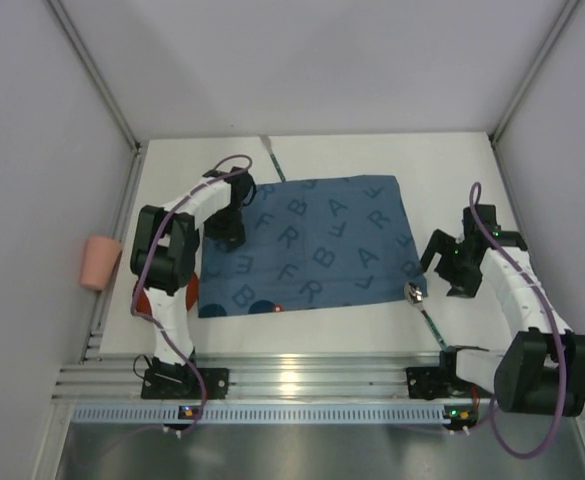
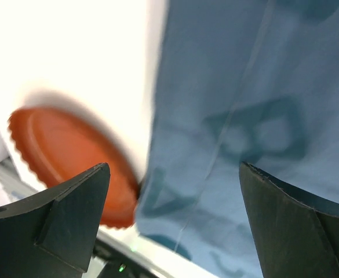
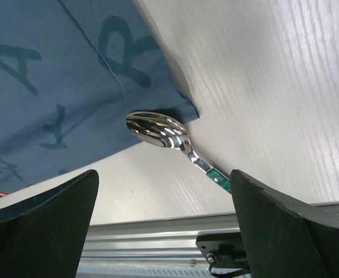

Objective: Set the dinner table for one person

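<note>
Right end effector [image 3: 163,174]: wide, empty, over spoon [image 3: 157,130] at 5 o'clock corner of placemat [image 3: 53,87]. Left end effector [image 2: 174,167]: wide. Cutlery step judged current; spoon grasp required next.

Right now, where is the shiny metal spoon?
On the right side in the top view: the shiny metal spoon lies on the white tabletop, its bowl at the near right corner of the blue letter-printed cloth placemat.

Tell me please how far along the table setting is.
Done: the blue placemat lies spread on the table, a spoon at its near right corner. In hand: nothing; the left gripper and right gripper are open and empty. Left: the orange plate sits beside the mat's left edge, the pink cup beyond the table's left rail.
</note>
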`<action>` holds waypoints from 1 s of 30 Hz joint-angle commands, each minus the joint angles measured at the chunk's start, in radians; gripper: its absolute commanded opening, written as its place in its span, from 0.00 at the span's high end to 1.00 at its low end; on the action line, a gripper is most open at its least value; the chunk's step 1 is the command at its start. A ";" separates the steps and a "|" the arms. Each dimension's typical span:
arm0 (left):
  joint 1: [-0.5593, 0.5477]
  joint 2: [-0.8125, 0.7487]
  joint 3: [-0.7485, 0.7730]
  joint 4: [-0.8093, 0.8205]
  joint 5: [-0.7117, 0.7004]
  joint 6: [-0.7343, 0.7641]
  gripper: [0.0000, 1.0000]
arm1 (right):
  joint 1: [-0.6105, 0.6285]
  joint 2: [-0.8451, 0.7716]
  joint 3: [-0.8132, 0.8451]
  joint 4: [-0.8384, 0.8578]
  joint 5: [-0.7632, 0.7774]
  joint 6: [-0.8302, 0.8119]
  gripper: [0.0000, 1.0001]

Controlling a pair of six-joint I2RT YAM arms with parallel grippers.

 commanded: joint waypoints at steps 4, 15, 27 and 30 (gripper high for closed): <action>0.007 0.125 0.154 0.055 0.046 0.018 0.02 | 0.004 0.015 -0.069 -0.001 -0.050 -0.003 0.07; 0.026 0.314 0.364 0.018 0.075 0.043 0.03 | 0.033 0.091 -0.057 0.068 -0.104 -0.020 0.14; 0.024 0.009 0.123 0.049 0.137 -0.026 0.04 | 0.243 0.158 -0.051 0.012 0.068 0.045 0.22; 0.024 -0.065 0.109 0.026 0.135 -0.032 0.04 | 0.293 0.199 -0.074 -0.004 0.190 0.110 0.22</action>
